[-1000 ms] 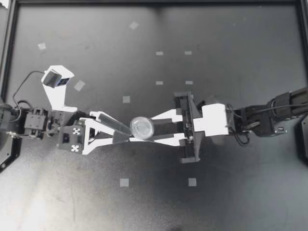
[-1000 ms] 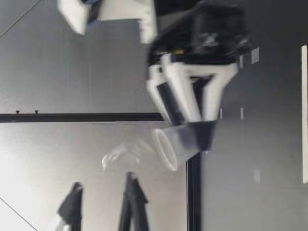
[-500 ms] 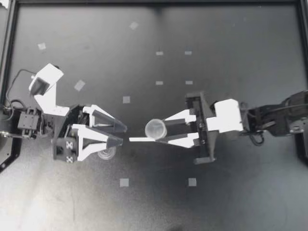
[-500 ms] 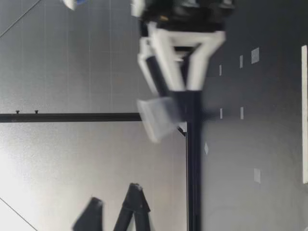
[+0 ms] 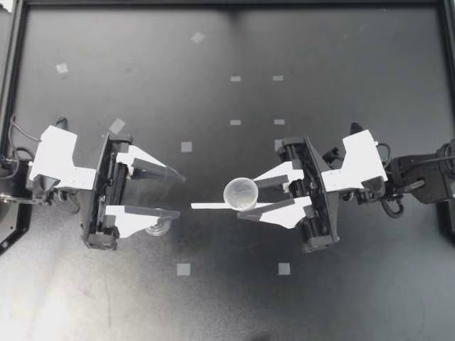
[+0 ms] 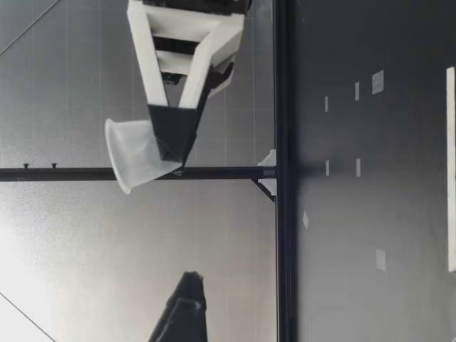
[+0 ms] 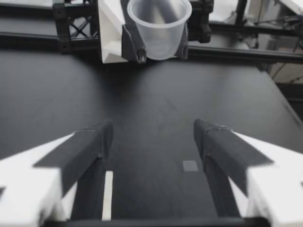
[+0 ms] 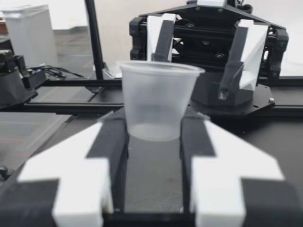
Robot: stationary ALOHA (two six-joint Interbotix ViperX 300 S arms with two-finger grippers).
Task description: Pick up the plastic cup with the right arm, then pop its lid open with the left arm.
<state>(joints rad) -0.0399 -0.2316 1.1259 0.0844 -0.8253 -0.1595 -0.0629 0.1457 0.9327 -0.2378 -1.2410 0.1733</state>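
Observation:
My right gripper [image 5: 243, 201] is shut on a clear plastic cup [image 5: 240, 192], gripping its lower part with the mouth up. In the right wrist view the cup [image 8: 158, 101] stands upright between the dark pads [image 8: 110, 142]. In the low view the cup [image 6: 135, 155] hangs well above the table, slightly tilted. My left gripper [image 5: 178, 195] is open and holds nothing, a short gap away and facing the cup. The left wrist view shows its fingers [image 7: 92, 146] spread wide, with the cup [image 7: 158, 28] ahead of them. A small clear cup-like thing [image 5: 158, 227] lies on the table, partly under a finger of my left gripper.
The black table [image 5: 320, 64] carries several small grey tape squares [image 5: 183, 269] and a thin white strip [image 5: 210, 206] between the grippers. A black frame rail [image 5: 14, 85] runs along the table's edges.
Both grippers were together at the cup in the middle. My right gripper has drawn back to the right and risen with the cup; my left arm has pulled back to the left, still open.

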